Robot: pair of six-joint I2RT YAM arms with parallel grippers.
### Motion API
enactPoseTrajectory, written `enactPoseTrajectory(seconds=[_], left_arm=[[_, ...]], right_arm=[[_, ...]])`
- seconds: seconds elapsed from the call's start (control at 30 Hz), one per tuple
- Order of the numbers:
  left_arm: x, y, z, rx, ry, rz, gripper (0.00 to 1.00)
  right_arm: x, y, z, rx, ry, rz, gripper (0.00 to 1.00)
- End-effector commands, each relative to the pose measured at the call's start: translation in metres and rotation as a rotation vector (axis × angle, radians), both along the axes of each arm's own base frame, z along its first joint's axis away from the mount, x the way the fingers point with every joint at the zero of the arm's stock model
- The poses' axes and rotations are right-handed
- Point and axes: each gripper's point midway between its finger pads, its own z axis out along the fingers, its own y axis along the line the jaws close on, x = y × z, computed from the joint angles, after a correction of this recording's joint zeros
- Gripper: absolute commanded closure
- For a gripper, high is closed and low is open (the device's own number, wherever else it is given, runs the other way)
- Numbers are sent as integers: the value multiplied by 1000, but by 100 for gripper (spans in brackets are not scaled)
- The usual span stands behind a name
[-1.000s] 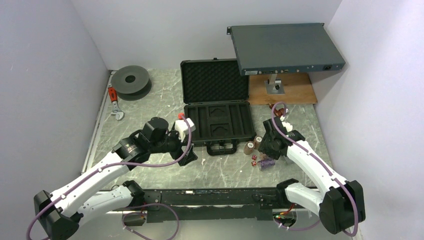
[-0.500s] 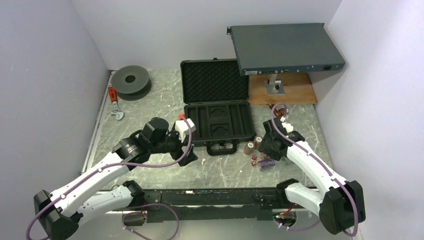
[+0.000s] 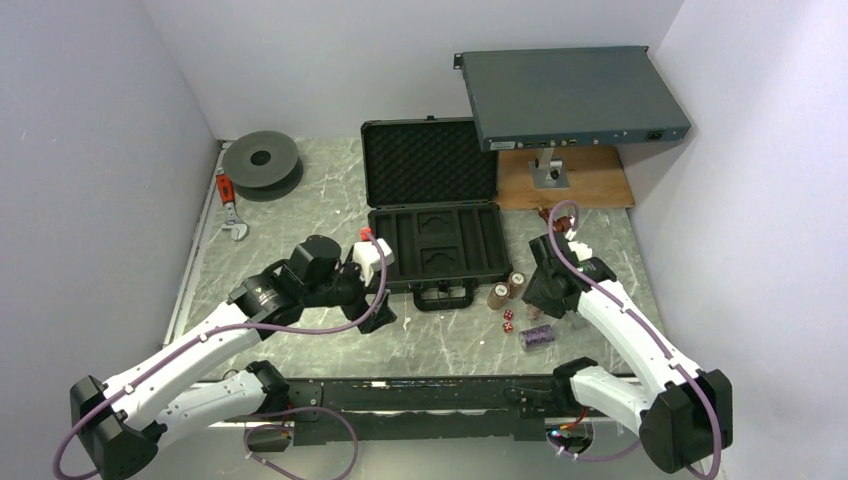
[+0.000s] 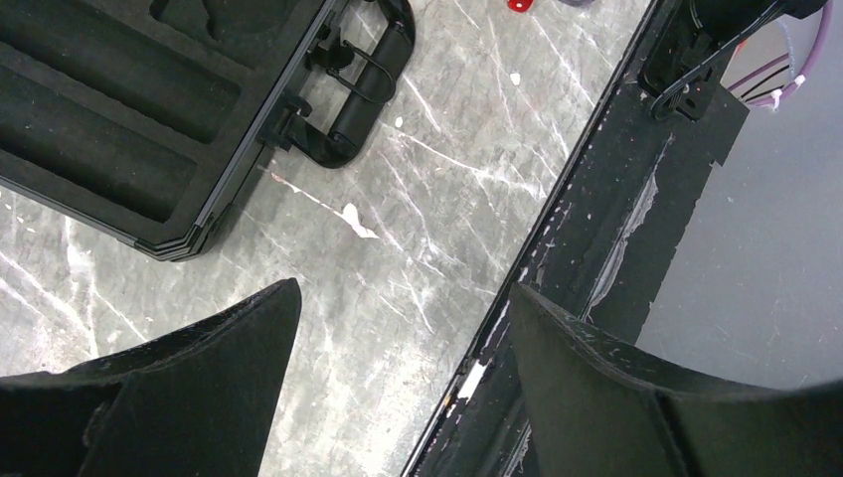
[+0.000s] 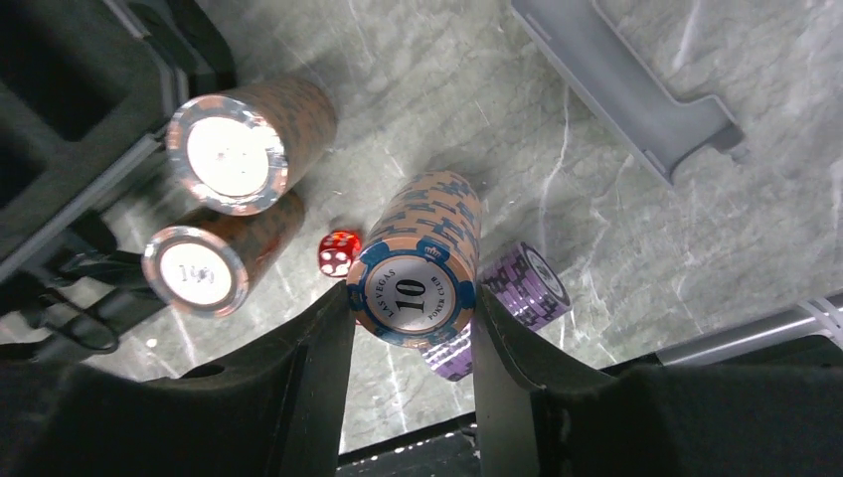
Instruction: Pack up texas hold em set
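Over marble (image 3: 320, 190), right end effector (image 5: 413, 298) clamps brown chip stack (image 5: 425, 243); left end effector (image 4: 403, 298) spread.

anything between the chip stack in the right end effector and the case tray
Yes: two other brown stacks stand between the held stack in the right end effector and the tray. A lifted path should clear them.

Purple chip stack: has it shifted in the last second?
Yes. The purple chip stack slid slightly toward the near edge, away from the red dice.
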Motion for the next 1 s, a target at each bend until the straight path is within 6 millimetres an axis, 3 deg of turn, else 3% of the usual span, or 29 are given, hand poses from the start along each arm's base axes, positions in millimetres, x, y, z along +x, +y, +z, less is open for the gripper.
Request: enactPoseTrajectory(seconds=[0.0,0.27,0.37,0.53,0.7,0.97], left_arm=[[2,-2,7,-8,-37,-9,18],[1,-4,5,-1,-33,-18,18],[1,-4,4,0,-36,-21,18],[1,-5,6,-7,-51,-23,18],[-1,-7,11,-33,-83,-35,19],[3,-2,26,-69,-213,-51,18]], right_arm=[[15,-4,45,-8,-121,-22,100],[19,-14,84,-58,-196,24,100],[27,-5,101,-37,-254,114,100],[40,34,137,102,-380,342,100],[40,90,174,326,-509,615,100],[32,148,210,587,-627,896,100]])
